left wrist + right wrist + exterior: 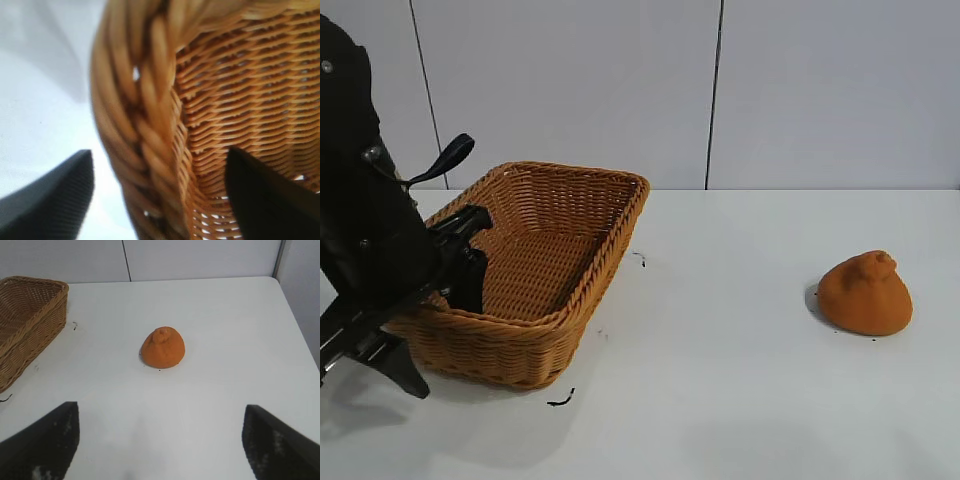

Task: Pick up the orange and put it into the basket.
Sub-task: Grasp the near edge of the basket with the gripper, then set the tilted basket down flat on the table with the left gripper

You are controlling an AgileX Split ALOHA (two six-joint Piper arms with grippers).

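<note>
One orange (865, 293) on table (720, 380); one basket (610, 225), left tool (160, 200) straddling rim, unclenched; right tool (160, 440) released.

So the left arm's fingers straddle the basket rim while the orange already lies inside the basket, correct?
Not quite. The orange sits on the table, well apart from the basket, as the exterior view shows. The left gripper does have its fingers either side of the rim.

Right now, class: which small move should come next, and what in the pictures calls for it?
Probably the left pincer should finish closing on the basket rim it straddles, steadying it. The orange sits on the table, well apart from the basket; the right pincer is open, facing it from a distance.
</note>
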